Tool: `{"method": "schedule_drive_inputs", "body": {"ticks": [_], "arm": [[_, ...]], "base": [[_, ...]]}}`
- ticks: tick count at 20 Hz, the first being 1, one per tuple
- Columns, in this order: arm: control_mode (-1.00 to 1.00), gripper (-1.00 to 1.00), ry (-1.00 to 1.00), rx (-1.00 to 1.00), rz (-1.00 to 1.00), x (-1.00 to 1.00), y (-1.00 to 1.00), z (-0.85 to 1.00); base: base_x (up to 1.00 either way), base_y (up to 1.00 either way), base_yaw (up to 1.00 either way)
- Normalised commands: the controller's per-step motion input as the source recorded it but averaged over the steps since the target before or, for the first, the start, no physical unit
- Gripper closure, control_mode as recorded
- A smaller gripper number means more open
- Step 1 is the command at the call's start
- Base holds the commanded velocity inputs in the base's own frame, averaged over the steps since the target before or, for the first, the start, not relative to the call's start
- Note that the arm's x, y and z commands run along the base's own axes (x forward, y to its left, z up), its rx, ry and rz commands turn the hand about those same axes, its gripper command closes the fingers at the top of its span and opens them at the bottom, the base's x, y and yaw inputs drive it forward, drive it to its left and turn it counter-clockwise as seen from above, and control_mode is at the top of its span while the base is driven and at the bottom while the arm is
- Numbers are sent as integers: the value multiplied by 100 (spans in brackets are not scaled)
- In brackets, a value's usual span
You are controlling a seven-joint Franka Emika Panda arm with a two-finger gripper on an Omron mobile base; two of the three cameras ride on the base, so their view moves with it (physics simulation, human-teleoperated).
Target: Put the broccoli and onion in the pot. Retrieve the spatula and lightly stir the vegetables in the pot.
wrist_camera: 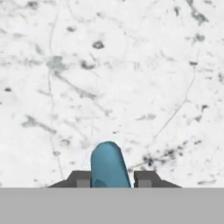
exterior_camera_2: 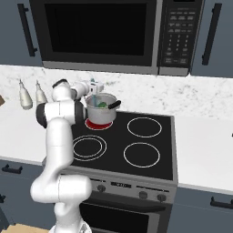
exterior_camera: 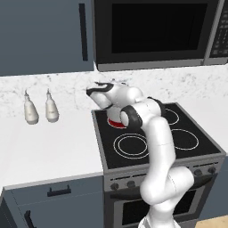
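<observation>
Spatula held over the pot on the back-left burner, stirring stage.

Stove [exterior_camera_2: 150, 168] with four ringed burners, the back-left one glowing red under the pot [exterior_camera_2: 101, 113], presumably so the contents cook while stirred. Pot standing upright, steel-walled, one black handle pointing toward the right, green broccoli [exterior_camera_2: 103, 104] showing inside; onion not made out. Gripper [exterior_camera_2: 94, 87] reaching in just above the pot's rim from the left, jaws narrowed onto the light-blue spatula [wrist_camera: 109, 166], whose rounded handle end rises between the two dark fingertips [wrist_camera: 151, 179] in the hand view against the marbled backsplash [wrist_camera: 131, 65]. Blade apparently hanging down into the pot, a hold suited to light stirring. Two white bottles [exterior_camera: 41, 109] close together on the counter to the left.
</observation>
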Motion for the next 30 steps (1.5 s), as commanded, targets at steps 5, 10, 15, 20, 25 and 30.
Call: {"method": "schedule_drive_inputs", "body": {"ticks": [5, 10, 15, 20, 25, 30], "arm": [[-100, 100, -26, 9, 0, -2, 0, 46], [-100, 100, -14, 1, 0, 1, -12, -3], [-100, 100, -8, 1, -5, -58, -27, 29], [-100, 100, -2, 0, -12, -33, -30, 23], [-100, 100, -10, -18, -11, 27, -8, -59], [-100, 100, -12, -20, -8, 39, 0, -84]], "base": [[0, 0, 0], [0, 0, 0], [0, 0, 0], [0, 0, 0], [0, 0, 0], [0, 0, 0]]}}
